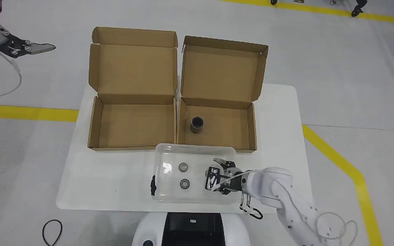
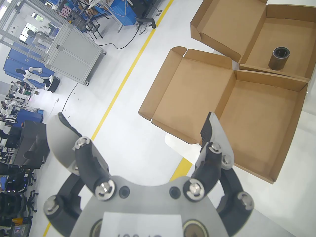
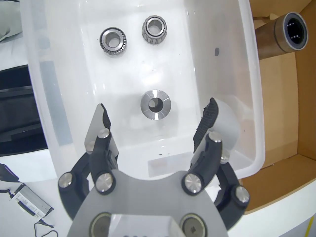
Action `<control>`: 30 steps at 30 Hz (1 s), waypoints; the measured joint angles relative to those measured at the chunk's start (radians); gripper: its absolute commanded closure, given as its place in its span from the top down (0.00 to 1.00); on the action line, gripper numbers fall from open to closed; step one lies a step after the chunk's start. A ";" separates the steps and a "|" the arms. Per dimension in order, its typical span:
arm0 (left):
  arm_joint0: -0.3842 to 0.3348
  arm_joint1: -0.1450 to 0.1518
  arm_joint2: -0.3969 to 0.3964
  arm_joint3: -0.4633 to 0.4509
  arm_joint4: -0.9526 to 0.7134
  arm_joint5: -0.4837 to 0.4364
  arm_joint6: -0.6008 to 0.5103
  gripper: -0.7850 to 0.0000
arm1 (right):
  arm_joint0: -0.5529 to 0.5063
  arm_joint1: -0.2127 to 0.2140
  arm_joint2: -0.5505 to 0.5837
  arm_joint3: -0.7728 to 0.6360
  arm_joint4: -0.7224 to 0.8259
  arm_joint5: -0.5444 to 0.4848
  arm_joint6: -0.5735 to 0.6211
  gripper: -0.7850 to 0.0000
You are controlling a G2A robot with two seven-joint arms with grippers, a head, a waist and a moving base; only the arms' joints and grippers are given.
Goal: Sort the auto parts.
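**Sorting station, top and wrist views.** Items run from largest to smallest.

- White table (image 1: pixel 277 123), bearing all the containers.
- 2 open cardboard cartons stand side by side on the table's far half with their lids folded back: the left carton (image 1: pixel 132 126) and the right carton (image 1: pixel 231 129).
- The clear bin (image 1: pixel 197 146) sits on the near half, just in front of the cartons, with 1 corner just beside the right carton's front wall.
- The right gripper (image 1: pixel 217 175) is lowered over the bin's right half. It is released, fingers spread wide with nothing clamped between them.
- The left gripper (image 2: pixel 135 122) is out over the floor, well apart from the table on its left. Its fingers are likewise spread and hold nothing.
- The dark cylindrical sleeve (image 1: pixel 197 125) stands on end in the right carton near its left wall, bore upward.
- The conical collar (image 3: pixel 155 104) is silver with a central bore and lies on the bin floor. In the right wrist view it appears between the right gripper's fingertips; whether the pads reach its level cannot be told.
- 2 tapered roller bearings — 1 (image 3: pixel 113 40) and its twin (image 3: pixel 154 29) — lie flat on the bin floor near each other but not touching, beyond the collar.
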 measured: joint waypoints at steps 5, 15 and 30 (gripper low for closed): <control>0.000 0.000 0.000 0.000 0.000 0.000 0.000 1.00 | 0.039 -0.008 -0.045 0.033 0.010 0.010 0.026 0.87; 0.000 0.000 0.000 0.000 0.000 0.000 0.000 1.00 | 0.103 -0.019 -0.100 0.107 0.042 0.028 0.067 0.81; 0.000 0.000 0.000 0.000 0.000 0.000 0.000 1.00 | 0.155 -0.027 -0.146 0.181 0.067 0.042 0.072 0.44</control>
